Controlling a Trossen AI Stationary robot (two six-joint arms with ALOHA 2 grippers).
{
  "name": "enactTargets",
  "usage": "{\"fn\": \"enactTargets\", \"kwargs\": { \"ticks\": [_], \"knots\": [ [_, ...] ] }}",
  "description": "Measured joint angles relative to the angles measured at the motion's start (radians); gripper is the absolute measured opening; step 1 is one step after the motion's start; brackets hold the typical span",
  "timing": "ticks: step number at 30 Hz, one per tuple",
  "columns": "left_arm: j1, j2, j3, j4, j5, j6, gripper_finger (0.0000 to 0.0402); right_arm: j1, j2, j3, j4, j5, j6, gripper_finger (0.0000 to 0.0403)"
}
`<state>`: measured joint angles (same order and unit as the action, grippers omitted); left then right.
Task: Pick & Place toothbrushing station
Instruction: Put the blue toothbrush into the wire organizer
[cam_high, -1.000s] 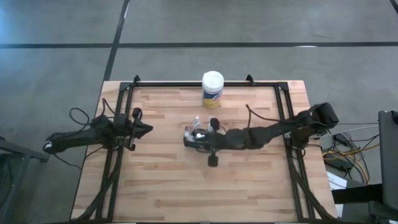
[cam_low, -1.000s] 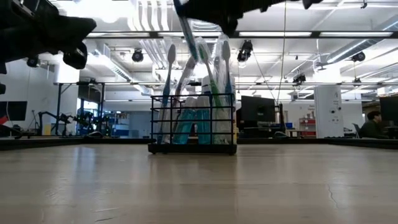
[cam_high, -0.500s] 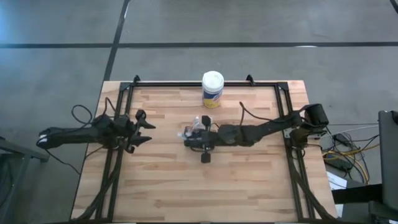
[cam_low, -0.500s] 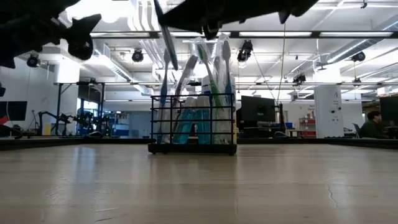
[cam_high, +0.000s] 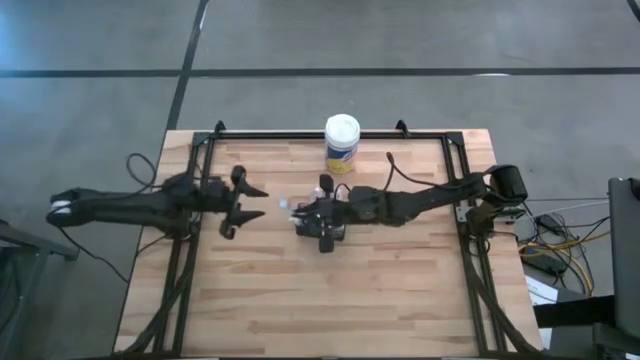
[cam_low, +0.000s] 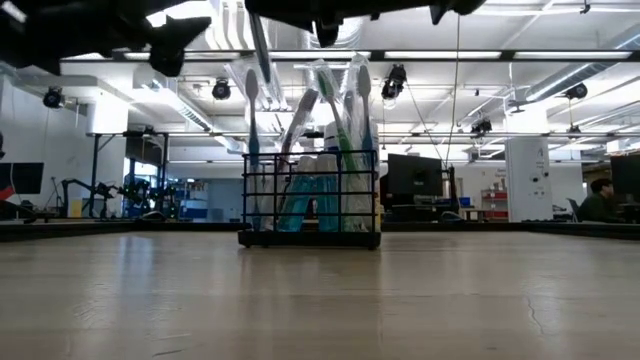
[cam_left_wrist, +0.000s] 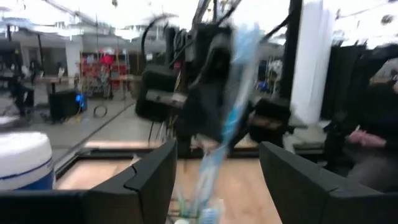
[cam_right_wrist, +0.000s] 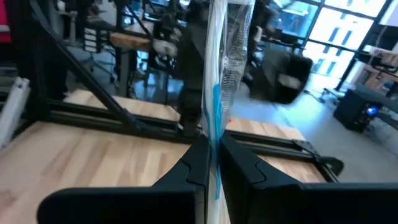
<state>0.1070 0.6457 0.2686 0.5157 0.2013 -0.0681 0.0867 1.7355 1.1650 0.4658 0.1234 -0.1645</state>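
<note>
At bench centre: black wire-mesh caddy (cam_low: 310, 205) upright on the wooden bench (cam_high: 400, 290), toothbrushes standing in it, heads up.
Right end effector (cam_high: 322, 212): directly over the caddy, fingers pinched tight on a packaged toothbrush (cam_right_wrist: 217, 81); brush near vertical, tilted slightly, its lower end at the caddy's left side in the low view.
Left end effector (cam_high: 243, 200): fingers spread wide, nothing held, just beside the caddy on its left, facing it.
Key relation: caddy straight below the right end effector; long axis of the held brush roughly vertical; right arm nearer, likely the working one.
Canister (cam_high: 342, 143): white-lidded, yellow label, behind the caddy near the far edge, apart from it.
</note>
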Motion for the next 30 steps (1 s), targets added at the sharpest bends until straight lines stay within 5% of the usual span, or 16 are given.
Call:
{"fn": "enactTargets", "kwargs": {
  "ticks": [11, 24, 30],
  "knots": [
    [-0.035, 0.215, 0.187, -0.011, 0.034, 0.075, 0.0233, -0.001, 0.0, 0.136, -0.207, 0.033, 0.004, 0.0018],
    [-0.052, 0.283, 0.287, -0.007, 0.042, 0.105, 0.0232, -0.01, 0.0, 0.152, -0.2, 0.036, -0.026, 0.0018],
    [-0.052, 0.293, 0.3, -0.007, 0.041, 0.129, 0.019, -0.011, 0.0, 0.151, -0.201, 0.036, -0.027, 0.0018]
  ]
}}
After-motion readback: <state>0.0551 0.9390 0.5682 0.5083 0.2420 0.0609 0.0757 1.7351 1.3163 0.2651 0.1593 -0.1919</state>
